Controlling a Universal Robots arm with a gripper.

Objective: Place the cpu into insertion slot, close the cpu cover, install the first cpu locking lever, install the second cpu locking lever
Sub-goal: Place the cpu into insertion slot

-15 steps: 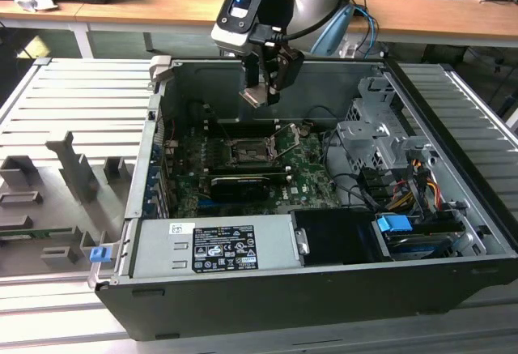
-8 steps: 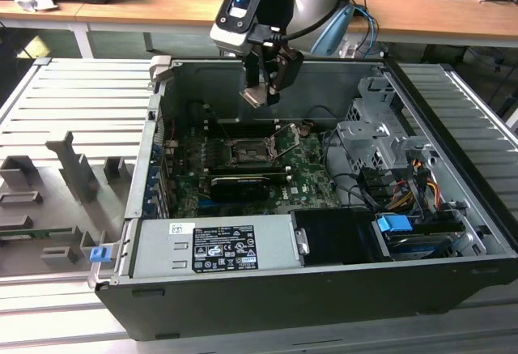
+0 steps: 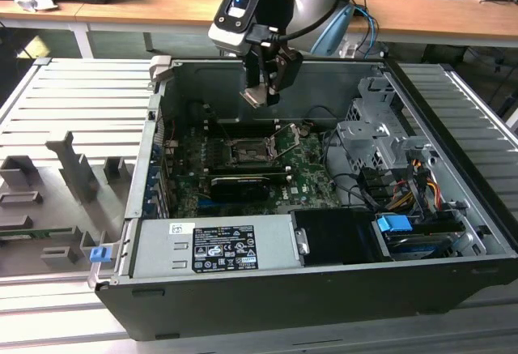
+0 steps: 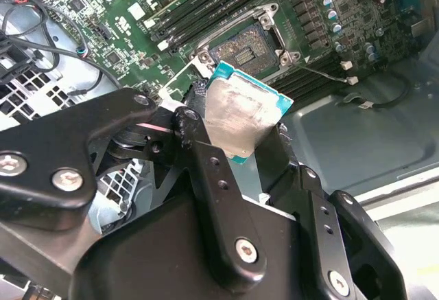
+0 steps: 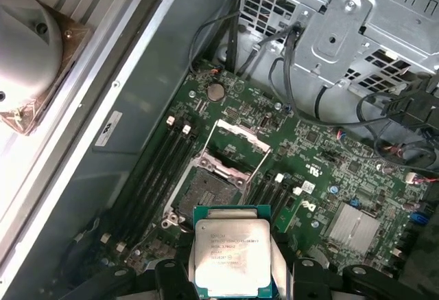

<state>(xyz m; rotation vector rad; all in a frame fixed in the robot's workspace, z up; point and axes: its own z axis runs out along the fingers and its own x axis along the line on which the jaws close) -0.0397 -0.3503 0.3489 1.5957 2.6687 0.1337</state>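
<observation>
My gripper is shut on the cpu, a small silver-faced square chip, and hangs above the open computer case. In both wrist views the cpu sits pinched by its edges between the black fingers. The insertion slot lies below on the green board, uncovered, with a dark centre. The cpu cover stands raised at the slot's right side. The chip is well clear of the slot, touching nothing else.
A long black card lies just in front of the slot. A silver power supply fills the case's near side, and a drive cage with cables stands at the exterior view's right. Grey fixture blocks sit outside at its left.
</observation>
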